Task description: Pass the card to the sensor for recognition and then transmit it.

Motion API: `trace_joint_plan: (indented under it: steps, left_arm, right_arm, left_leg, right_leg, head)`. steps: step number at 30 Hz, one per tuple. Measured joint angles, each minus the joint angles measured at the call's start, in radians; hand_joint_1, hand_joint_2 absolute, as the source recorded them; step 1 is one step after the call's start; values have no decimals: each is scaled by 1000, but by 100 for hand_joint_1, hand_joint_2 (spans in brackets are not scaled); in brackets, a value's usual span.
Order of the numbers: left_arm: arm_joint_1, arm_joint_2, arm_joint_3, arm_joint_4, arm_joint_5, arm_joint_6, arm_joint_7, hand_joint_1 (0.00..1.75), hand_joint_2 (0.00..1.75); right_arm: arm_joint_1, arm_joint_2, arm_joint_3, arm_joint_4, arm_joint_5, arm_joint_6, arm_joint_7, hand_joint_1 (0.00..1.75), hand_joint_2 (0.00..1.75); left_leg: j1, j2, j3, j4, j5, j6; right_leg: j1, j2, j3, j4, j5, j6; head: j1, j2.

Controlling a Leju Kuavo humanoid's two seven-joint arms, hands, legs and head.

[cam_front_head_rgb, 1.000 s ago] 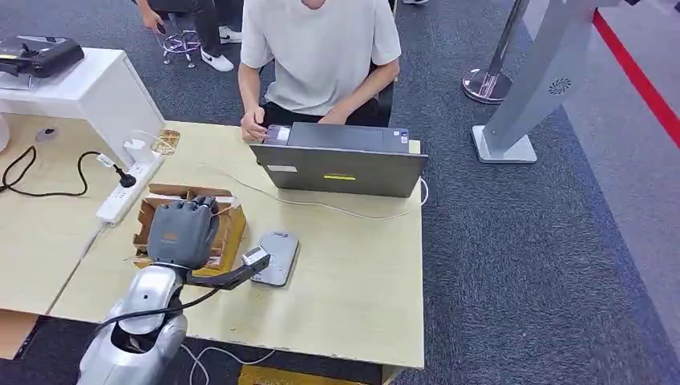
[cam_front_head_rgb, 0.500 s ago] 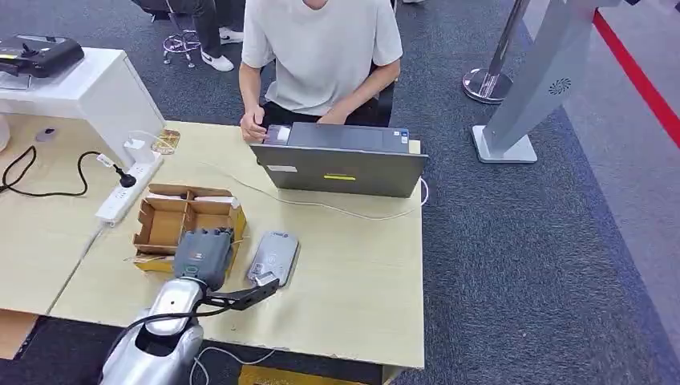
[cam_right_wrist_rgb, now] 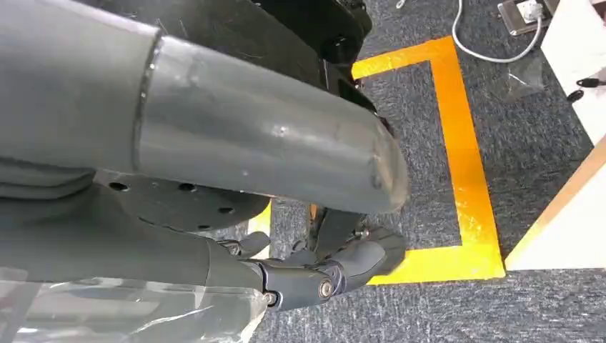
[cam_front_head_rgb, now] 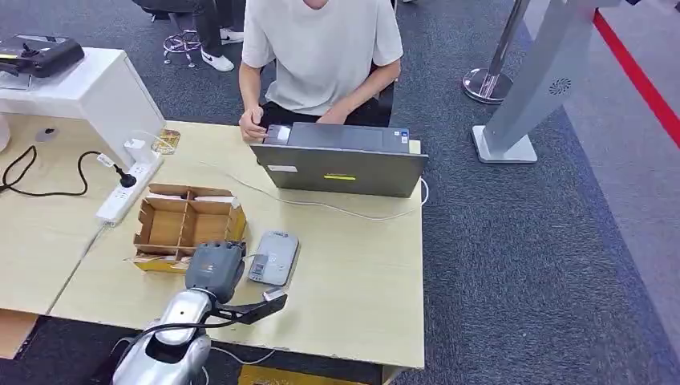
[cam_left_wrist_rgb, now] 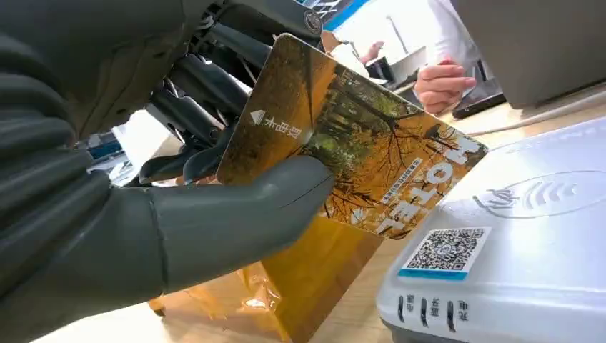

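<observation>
My left hand [cam_front_head_rgb: 215, 269] hovers over the near part of the table, just left of the grey card sensor [cam_front_head_rgb: 273, 257]. In the left wrist view its thumb [cam_left_wrist_rgb: 236, 214] and dark fingers [cam_left_wrist_rgb: 193, 107] pinch a card [cam_left_wrist_rgb: 343, 143] printed with autumn trees. The card is tilted, close beside the sensor [cam_left_wrist_rgb: 514, 257] but apart from its top face, which carries a wave symbol and a QR sticker. My right hand [cam_right_wrist_rgb: 336, 268] hangs low over the floor, fingers loosely bent and holding nothing.
A compartmented cardboard box [cam_front_head_rgb: 186, 220] stands just beyond my left hand. A person sits at the far side behind a grey laptop [cam_front_head_rgb: 341, 164], whose cable crosses the table. A power strip [cam_front_head_rgb: 128, 188] lies at the left. Yellow tape [cam_right_wrist_rgb: 464, 164] marks the carpet.
My left hand has drawn back from above the cardboard box toward the table's near edge, ending beside the sensor with the card still pinched.
</observation>
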Motion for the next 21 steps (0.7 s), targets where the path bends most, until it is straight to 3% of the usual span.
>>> trace_joint_plan:
  steps: [13, 21]
  left_arm:
    - [0, -5, -15, 21, 0, 21, -10, 175, 175]
    - [0, -5, -35, 30, 0, 20, 13, 175, 175]
  right_arm:
    - [2, 0, 9, 0, -3, -2, 0, 0, 0]
    - [2, 0, 13, 0, -11, -1, 0, 0, 0]
  left_leg:
    - [0, 0, 0, 0, 0, 0]
    - [0, 0, 0, 0, 0, 0]
  right_leg:
    - [0, 0, 0, 0, 0, 0]
    - [0, 0, 0, 0, 0, 0]
  head:
    - [0, 0]
    - [0, 0]
